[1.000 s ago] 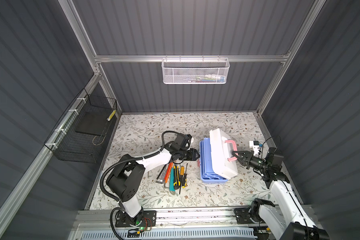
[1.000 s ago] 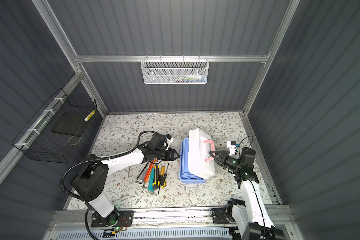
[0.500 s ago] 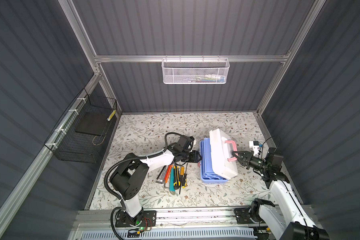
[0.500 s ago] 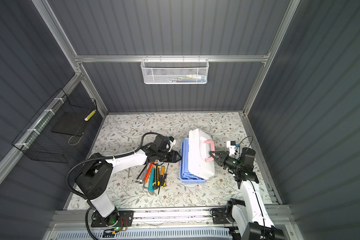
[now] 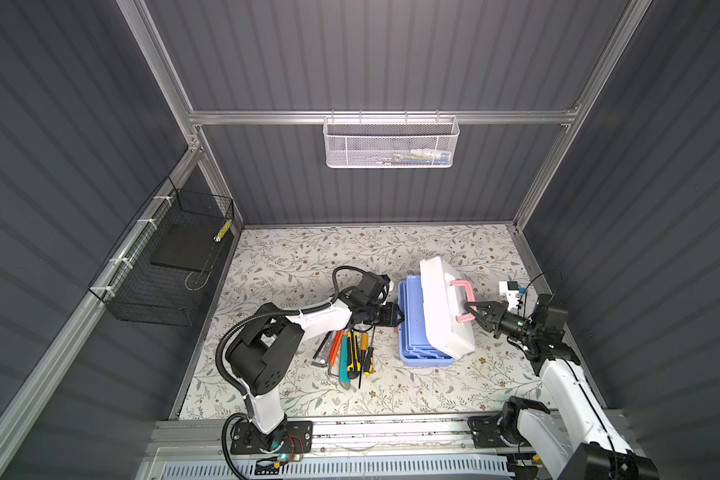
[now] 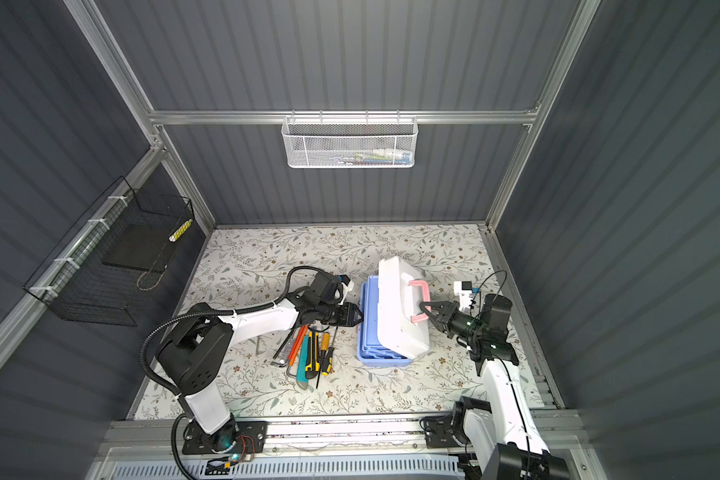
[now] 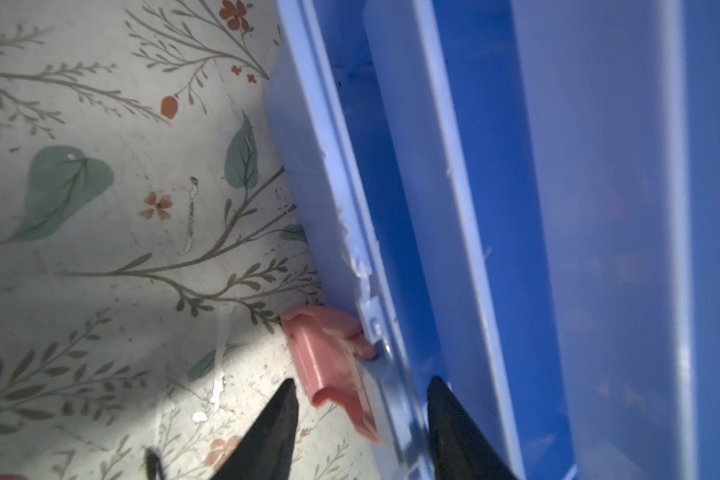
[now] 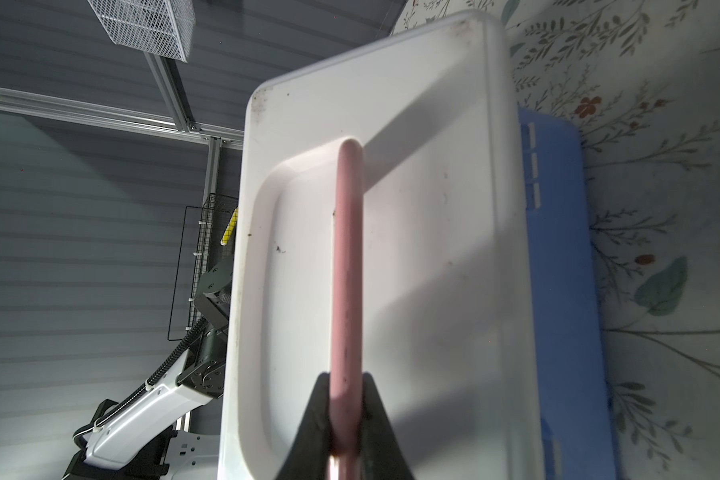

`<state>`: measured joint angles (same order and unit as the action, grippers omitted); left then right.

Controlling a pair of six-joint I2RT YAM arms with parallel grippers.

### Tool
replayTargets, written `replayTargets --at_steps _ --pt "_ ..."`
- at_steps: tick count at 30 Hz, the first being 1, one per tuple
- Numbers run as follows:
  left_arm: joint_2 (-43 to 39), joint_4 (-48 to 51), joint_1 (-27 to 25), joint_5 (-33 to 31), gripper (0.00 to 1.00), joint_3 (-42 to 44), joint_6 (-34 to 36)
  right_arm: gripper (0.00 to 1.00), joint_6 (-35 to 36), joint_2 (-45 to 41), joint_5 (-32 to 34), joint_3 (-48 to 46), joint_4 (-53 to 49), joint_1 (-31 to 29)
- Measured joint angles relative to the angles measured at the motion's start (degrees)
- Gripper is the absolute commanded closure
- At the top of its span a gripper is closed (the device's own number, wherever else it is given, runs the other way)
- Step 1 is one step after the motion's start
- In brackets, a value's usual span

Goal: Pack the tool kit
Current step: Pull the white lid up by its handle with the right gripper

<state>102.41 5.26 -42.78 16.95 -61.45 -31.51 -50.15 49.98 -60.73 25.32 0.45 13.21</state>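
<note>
- The small rectangular tool kit box is found right of centre on the floral-patterned mat (image 5: 308, 266), with its light-blue plastic base (image 5: 412, 328) resting flat.
- The white plastic lid (image 5: 437, 307) is seen raised and tilted over the side of the base nearer the right arm, so the base interior is exposed in both top views.
- The right gripper (image 5: 470, 313) is clamped on the pink handle (image 8: 348, 249) of the lid. In the right wrist view the handle bar is pinched between both black fingers (image 8: 375, 415).
- The left gripper (image 6: 357, 318) is placed at the base's opposite long rim. Its jaws are parted and nothing is grasped.
- In the left wrist view the small pink latch (image 7: 329, 361) and the base rim are seen between the spread fingertips (image 7: 283, 399), with gaps on both sides.
- An assorted pile of hand tools (image 5: 350, 349), with orange, teal and yellow-black handles, is noted loose on the mat just beside the base, below the left arm.
</note>
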Motion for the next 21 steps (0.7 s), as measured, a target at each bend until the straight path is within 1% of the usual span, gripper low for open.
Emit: replayTargets --at_steps 4,9,14,15,18,19,20,21 --pt "-0.02 1.20 -0.28 -1.31 0.51 -0.61 0.52 1.00 2.12 0.13 -0.39 1.27 -3.02 1.62" --pt "-0.31 1.79 -0.26 -3.56 0.55 -1.07 0.98 1.00 7.91 1.44 1.22 3.74 -9.14 3.48" --pt "-0.94 1.38 -0.26 -4.92 0.57 -0.68 0.94 1.00 12.35 2.14 2.03 3.80 -12.39 5.62" --pt "-0.94 1.27 -0.26 -4.90 0.59 -0.68 0.94 0.98 13.09 2.10 2.05 3.80 -12.83 6.05" --pt "-0.94 -0.02 -0.26 -4.20 0.64 -0.20 0.59 0.88 15.19 1.81 2.60 3.96 -14.73 7.32" --pt "-0.94 -0.85 -0.28 -3.82 0.65 0.15 0.44 0.80 15.85 1.57 3.21 4.17 -15.61 7.61" --pt "-0.94 -1.55 -0.26 -3.61 0.65 0.48 0.33 0.77 16.46 1.33 4.11 4.52 -16.65 7.76" --pt "-0.94 -2.16 -0.26 -3.43 0.65 0.74 0.22 0.77 17.44 0.92 5.60 4.96 -17.97 7.87"
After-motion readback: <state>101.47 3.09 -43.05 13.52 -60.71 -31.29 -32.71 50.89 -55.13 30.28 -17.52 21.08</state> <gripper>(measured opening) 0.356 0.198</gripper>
